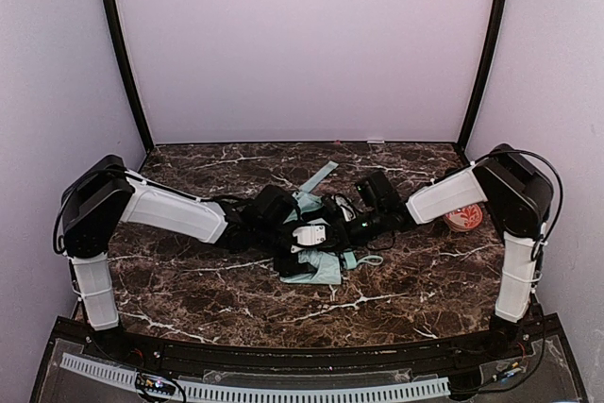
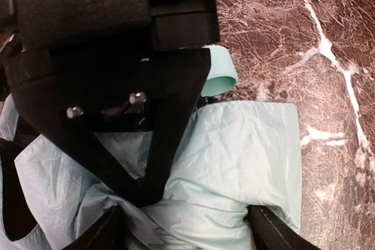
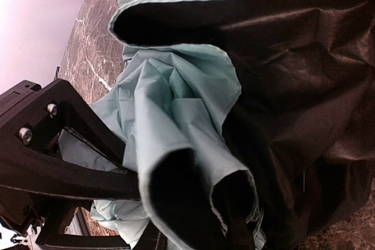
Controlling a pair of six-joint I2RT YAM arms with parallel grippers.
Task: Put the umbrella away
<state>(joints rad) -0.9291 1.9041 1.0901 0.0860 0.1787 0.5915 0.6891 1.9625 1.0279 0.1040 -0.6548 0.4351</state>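
Note:
The umbrella [image 1: 319,268] lies half-bundled in the middle of the table, pale mint fabric with a black underside. A mint strip of it [image 1: 317,178] sticks out toward the back. My left gripper [image 1: 300,233] comes in from the left. In the left wrist view its fingers [image 2: 270,233] press both sides of a mint fabric bundle [image 2: 234,162]. My right gripper [image 1: 347,221] comes in from the right and meets it. In the right wrist view a mint fold [image 3: 176,121] with the black underside [image 3: 299,92] drapes between and over its fingertips [image 3: 235,231]. The handle is hidden.
An orange-and-white patterned bowl [image 1: 464,218] sits at the right behind my right forearm. The dark marble table [image 1: 236,304] has black posts at its back corners and pale walls around it. Each wrist view shows the other gripper's black body close by [image 2: 117,115].

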